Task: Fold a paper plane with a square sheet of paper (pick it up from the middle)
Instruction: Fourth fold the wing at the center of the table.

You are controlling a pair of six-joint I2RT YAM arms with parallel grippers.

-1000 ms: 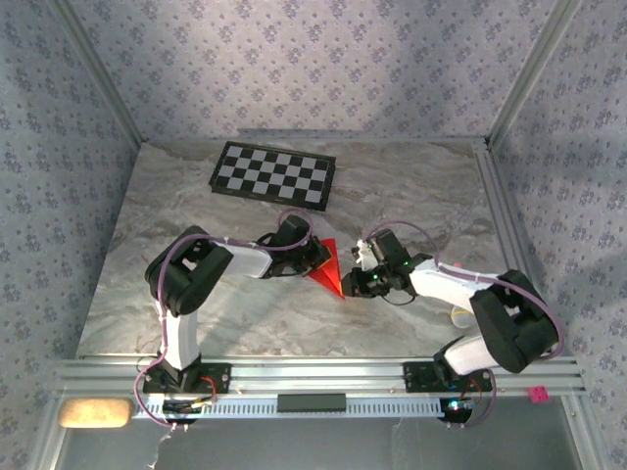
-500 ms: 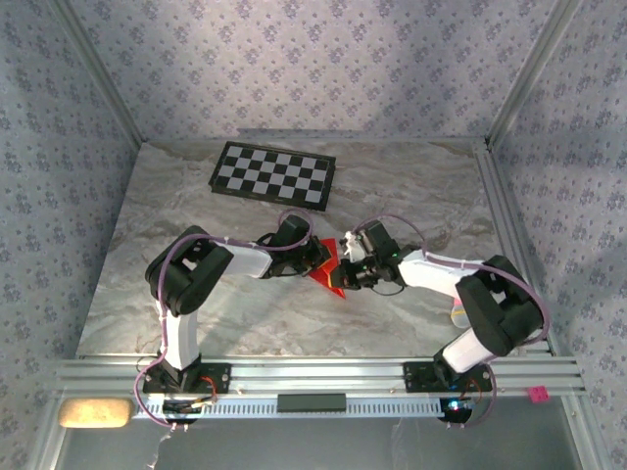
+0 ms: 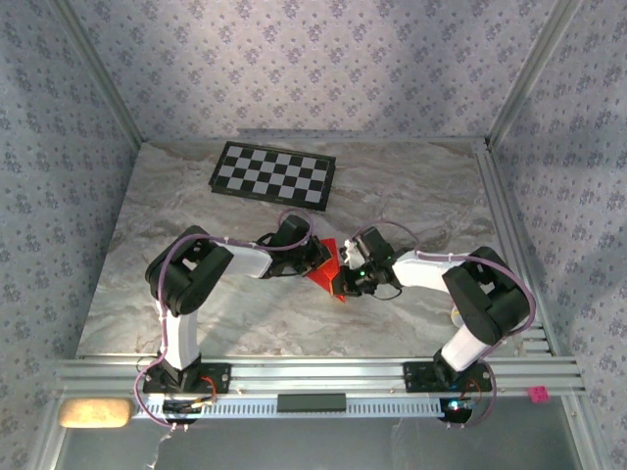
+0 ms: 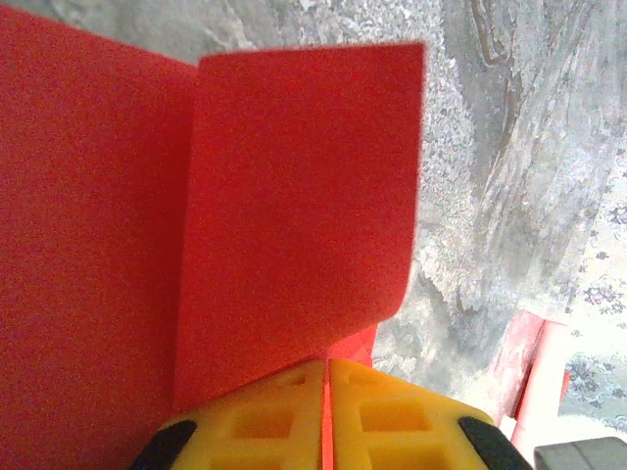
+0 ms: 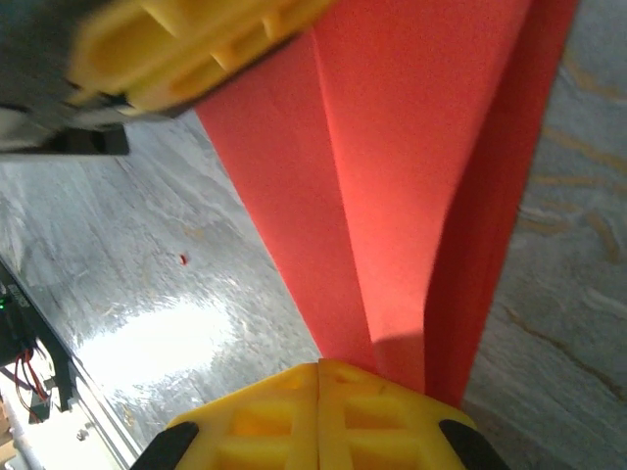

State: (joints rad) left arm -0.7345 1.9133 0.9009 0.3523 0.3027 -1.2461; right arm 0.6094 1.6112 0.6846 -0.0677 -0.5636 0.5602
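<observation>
Seen from above, the arms cover most of the folded red paper (image 3: 329, 281). The left pincer (image 4: 325, 377) and right pincer (image 5: 318, 377) each pinch its edge, with bare surface (image 3: 245, 313) all around.

The top camera is looking down from high behind the arm bases (image 3: 181, 377) at 6 o'clock, facing 12 o'clock across the grey marbled surface (image 3: 294, 328). Both wrist cameras are sitting very close behind their own yellow fingers (image 4: 260, 426) (image 5: 250, 426), sharing the creased bright red paper sheet (image 3: 329, 269) (image 4: 294, 196) (image 5: 392, 147).
</observation>
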